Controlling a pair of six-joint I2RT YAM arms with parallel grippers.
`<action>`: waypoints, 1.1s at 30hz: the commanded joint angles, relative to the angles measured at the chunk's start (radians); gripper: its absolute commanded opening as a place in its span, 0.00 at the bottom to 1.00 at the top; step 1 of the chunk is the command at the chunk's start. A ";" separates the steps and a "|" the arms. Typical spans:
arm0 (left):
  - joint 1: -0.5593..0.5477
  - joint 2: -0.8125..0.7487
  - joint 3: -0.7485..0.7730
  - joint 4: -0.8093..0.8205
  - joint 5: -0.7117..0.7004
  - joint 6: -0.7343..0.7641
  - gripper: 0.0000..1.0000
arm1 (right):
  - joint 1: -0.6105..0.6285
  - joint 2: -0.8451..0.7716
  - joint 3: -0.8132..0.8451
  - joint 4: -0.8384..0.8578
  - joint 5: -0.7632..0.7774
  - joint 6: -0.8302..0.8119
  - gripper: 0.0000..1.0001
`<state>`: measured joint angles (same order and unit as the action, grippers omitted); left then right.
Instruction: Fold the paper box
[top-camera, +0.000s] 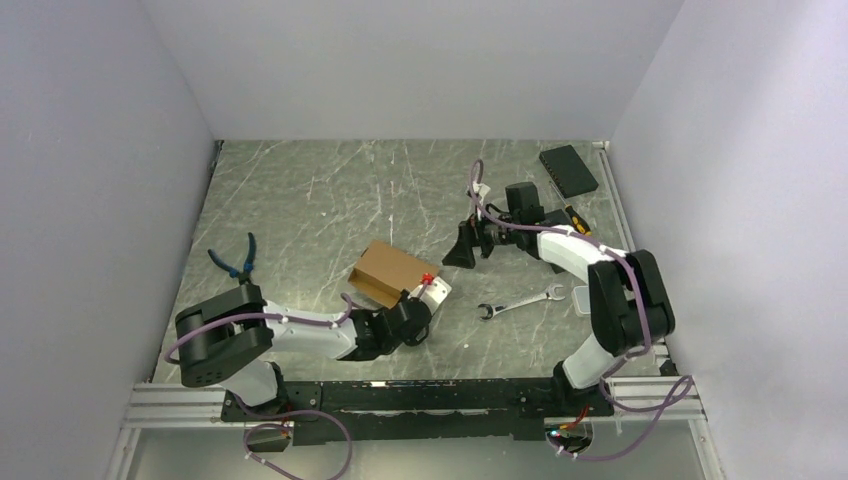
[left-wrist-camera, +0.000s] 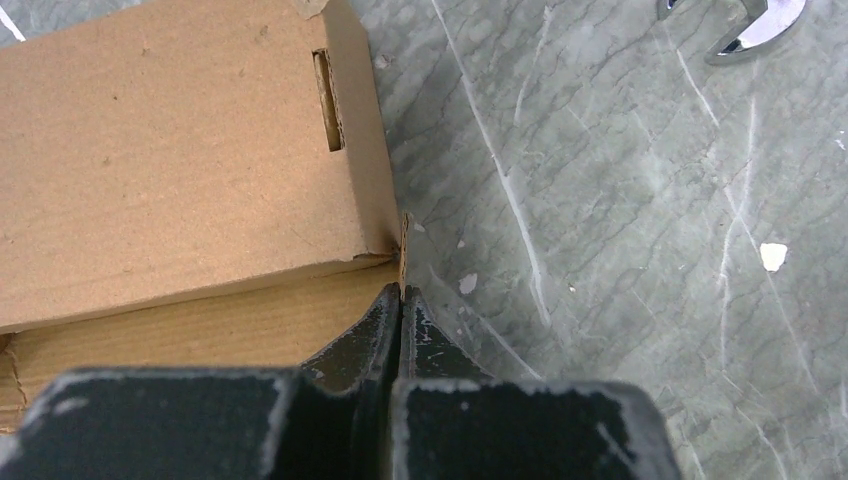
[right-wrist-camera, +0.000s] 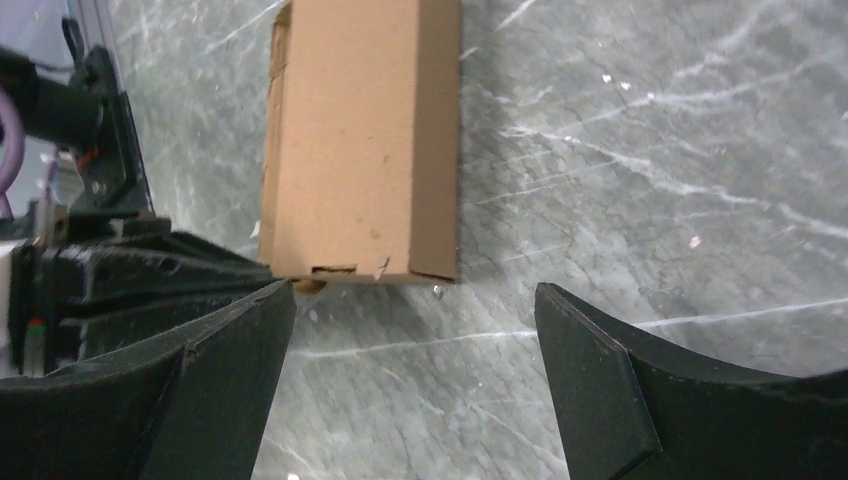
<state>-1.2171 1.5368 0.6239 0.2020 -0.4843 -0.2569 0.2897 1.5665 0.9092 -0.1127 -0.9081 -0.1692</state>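
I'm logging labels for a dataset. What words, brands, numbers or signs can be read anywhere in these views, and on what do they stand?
No text can be read.
The paper box is plain brown cardboard, unprinted on every face shown.
The wrench, pliers and black pad are too small to show any marking.

From high behind, looking down over the whole tabletop (top-camera: 320, 190). From left wrist, very close on the paper box (left-wrist-camera: 170, 150) corner; from right wrist, farther off, facing the same box.
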 joint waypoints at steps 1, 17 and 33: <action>-0.002 -0.032 -0.017 0.016 -0.018 -0.019 0.02 | 0.019 0.085 0.003 0.172 0.046 0.255 0.93; -0.002 -0.074 -0.058 0.047 0.006 -0.030 0.02 | 0.072 0.298 0.069 0.159 -0.035 0.337 0.77; 0.019 -0.178 -0.159 0.109 0.024 -0.110 0.01 | 0.072 0.331 0.088 0.084 0.047 0.304 0.56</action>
<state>-1.2049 1.3983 0.4889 0.2729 -0.4751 -0.3283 0.3645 1.8812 0.9714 -0.0177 -0.9215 0.1596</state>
